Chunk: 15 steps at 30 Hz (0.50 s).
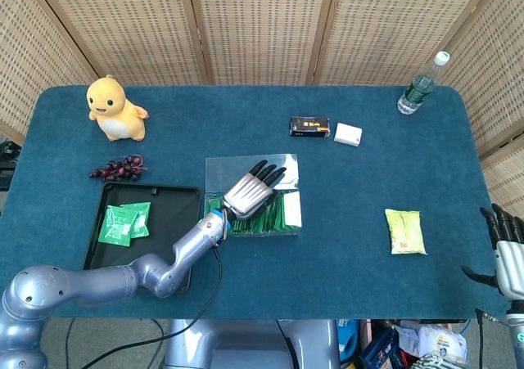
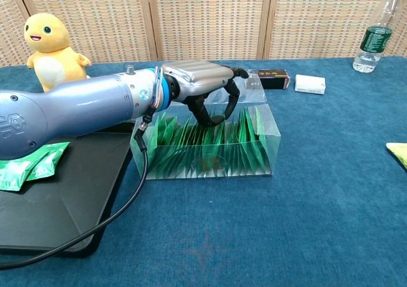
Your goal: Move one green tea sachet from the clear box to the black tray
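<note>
Green foil tea sachets (image 2: pixel 210 148) stand in a tight row on their edges inside the clear plastic box (image 2: pixel 270 131), which sits on the blue cloth worktop (image 2: pixel 318 223) just to the right of the flat black plastic tray (image 2: pixel 57 204). The silver left hand (image 2: pixel 202 86) with black fingers (image 2: pixel 233 99) hangs over the open top of the box, the fingers curved downward, thumb and finger closed together, their tips at the level of the upper edges of the sachets. In the chest view thumb and finger seem to pinch the top edge of a sachet near the middle of the row, but I cannot see any sachet lifted out. Two green sachets (image 1: pixel 124 222) lie already on the left part of the tray.

The step in hand looks to be the grasp in the box, the picking itself not yet done. The next move calls for separating only one sachet from its close neighbours, keeping thumb and finger closed on its top edge, then lifting it straight up clear of the box wall before carrying it left over the tray. The thin packets may come up in a pair.

The right hand (image 1: pixel 508 250) waits at the near right edge of the head view, fingers spread and upward, empty
</note>
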Available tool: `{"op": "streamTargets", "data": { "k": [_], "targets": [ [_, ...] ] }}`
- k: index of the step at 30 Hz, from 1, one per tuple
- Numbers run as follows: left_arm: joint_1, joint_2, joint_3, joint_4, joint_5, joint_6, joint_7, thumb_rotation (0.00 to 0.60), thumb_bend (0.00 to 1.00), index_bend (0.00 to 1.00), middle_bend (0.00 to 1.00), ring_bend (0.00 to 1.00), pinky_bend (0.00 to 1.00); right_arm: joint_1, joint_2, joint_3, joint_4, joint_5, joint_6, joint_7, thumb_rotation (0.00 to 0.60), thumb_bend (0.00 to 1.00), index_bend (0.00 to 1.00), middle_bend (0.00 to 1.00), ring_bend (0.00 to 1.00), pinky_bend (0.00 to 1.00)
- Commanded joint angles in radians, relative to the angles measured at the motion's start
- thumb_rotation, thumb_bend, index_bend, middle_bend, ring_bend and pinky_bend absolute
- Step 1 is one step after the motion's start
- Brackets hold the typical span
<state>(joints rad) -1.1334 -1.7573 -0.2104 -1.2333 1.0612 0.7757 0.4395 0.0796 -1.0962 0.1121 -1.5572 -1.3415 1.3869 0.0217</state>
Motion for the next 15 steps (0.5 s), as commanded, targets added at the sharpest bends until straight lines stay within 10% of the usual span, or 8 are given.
{"op": "streamTargets", "data": {
  "k": [1,15],
  "targets": [
    [0.0,0.001,0.001,-0.001,-0.003,-0.001,0.003,0.6,0.51,0.55,0.0,0.0,0.0,0.0,0.0,0.0,0.0,0.0,0.0,0.0,0.6,0.0,0.01,0.0,0.0,0.0],
    [0.002,0.016,-0.006,-0.016,-0.013,0.008,0.009,0.6,0.56,0.62,0.0,0.0,0.0,0.001,0.001,-0.002,-0.001,-0.001,-0.003,0.003,0.6,0.0,0.01,0.0,0.0,0.0]
  ]
}}
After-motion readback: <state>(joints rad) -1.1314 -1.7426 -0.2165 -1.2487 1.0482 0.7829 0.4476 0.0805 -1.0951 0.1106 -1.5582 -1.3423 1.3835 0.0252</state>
